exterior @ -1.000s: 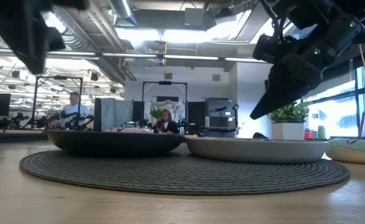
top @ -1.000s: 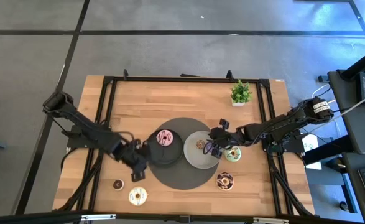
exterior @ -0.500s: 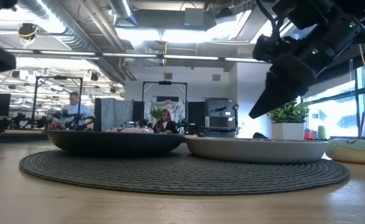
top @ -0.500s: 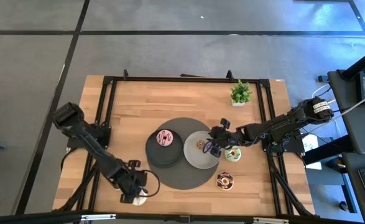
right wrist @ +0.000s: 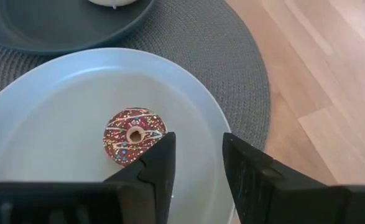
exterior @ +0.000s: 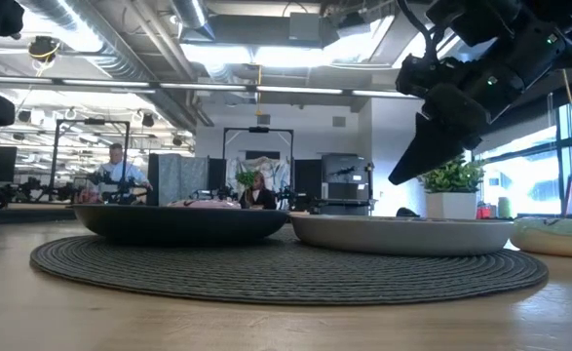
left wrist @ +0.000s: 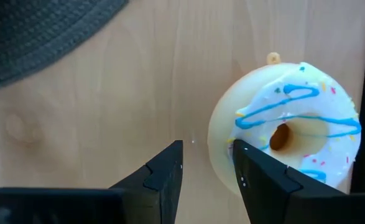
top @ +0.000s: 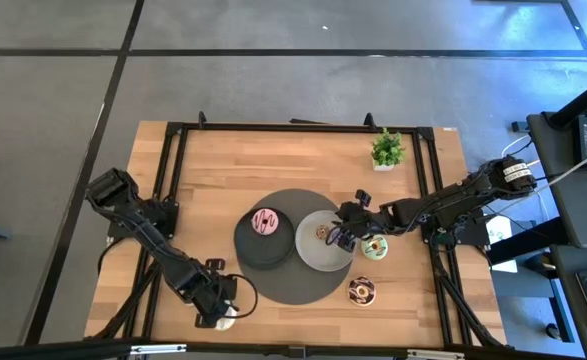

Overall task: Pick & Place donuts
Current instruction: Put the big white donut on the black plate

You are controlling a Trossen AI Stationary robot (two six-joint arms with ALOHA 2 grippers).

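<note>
Donuts, five in view from above, are small glossy toy rings spread over a pale wood-plank counter (top: 223,170). The cream donut (left wrist: 288,134), smooth with white icing, thin blue squiggles and coloured flecks, lies flat on the bare wood just beside the left pincer (left wrist: 206,169), off one of its fingertips and not between them; the two dark, blocky fingers stand a narrow gap apart with nothing in it. In the high view this pincer (top: 216,303) hovers at the counter's near edge, and the donut shows only as a pale sliver beside it.

The right pincer (right wrist: 198,163) hangs over a smooth round grey plate (right wrist: 45,124), its fingers a small gap apart and empty. Just ahead of its tips lies the brown donut (right wrist: 132,134), tiny and speckled with sprinkles, flat on the plate. From above, the green-white donut (top: 375,247) sits on the wood right beside this pincer (top: 345,232), and the chocolate donut (top: 362,291) lies farther toward the near edge.

The pink donut (top: 265,221) rests on a round dark plate (top: 248,250), between the two pincers. Both plates, two in all, sit side by side on one round, ribbed woven mat (top: 293,285). One small green potted plant (top: 387,150) stands beyond the right pincer.
</note>
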